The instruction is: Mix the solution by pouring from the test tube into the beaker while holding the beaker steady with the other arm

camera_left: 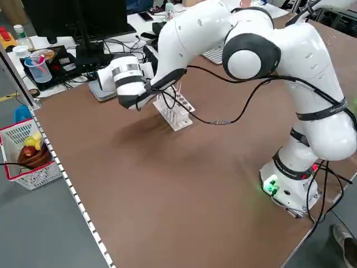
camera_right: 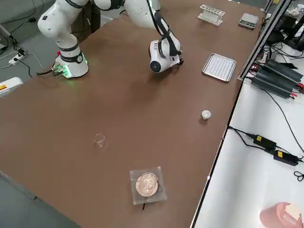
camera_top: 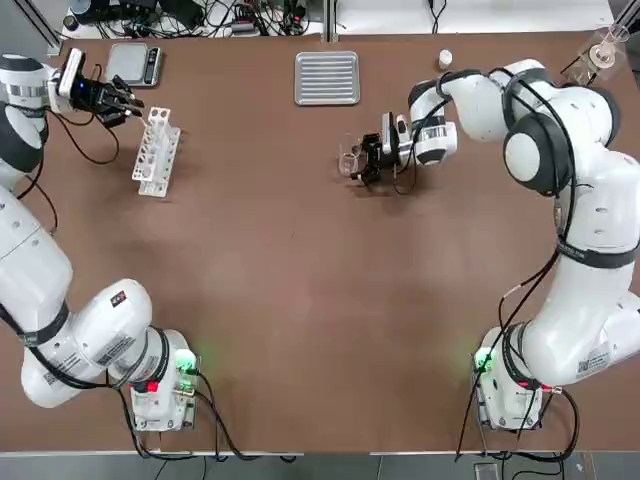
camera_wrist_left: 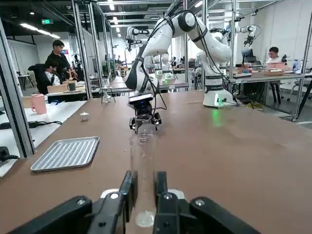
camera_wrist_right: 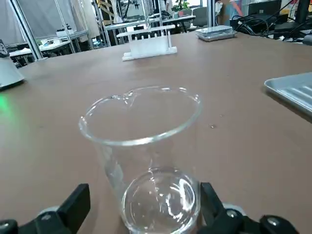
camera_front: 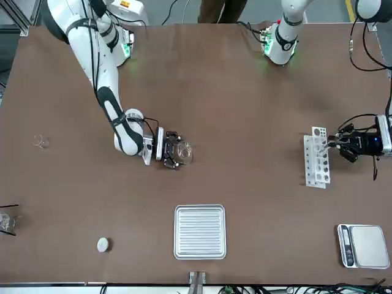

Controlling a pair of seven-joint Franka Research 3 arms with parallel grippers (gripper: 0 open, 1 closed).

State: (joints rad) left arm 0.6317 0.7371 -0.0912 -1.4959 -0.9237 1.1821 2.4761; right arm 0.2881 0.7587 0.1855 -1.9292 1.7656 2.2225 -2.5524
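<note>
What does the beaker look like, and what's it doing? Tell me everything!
The beaker is round, see-through and looks like glass, with a thick shiny rim, a small pouring lip and a round bottom full of bright reflections. It stands upright on the brown table, between the open fingers of the right gripper. There's a gap on one side; I can't tell whether the other finger touches it, or whether there's liquid inside.

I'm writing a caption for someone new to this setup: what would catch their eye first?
Probably the two big white arms, reaching in from either side of the brown table. Next, the clear glass beaker between the fingers of the right gripper, and the see-through test tube in the left gripper, near the white rack.
</note>
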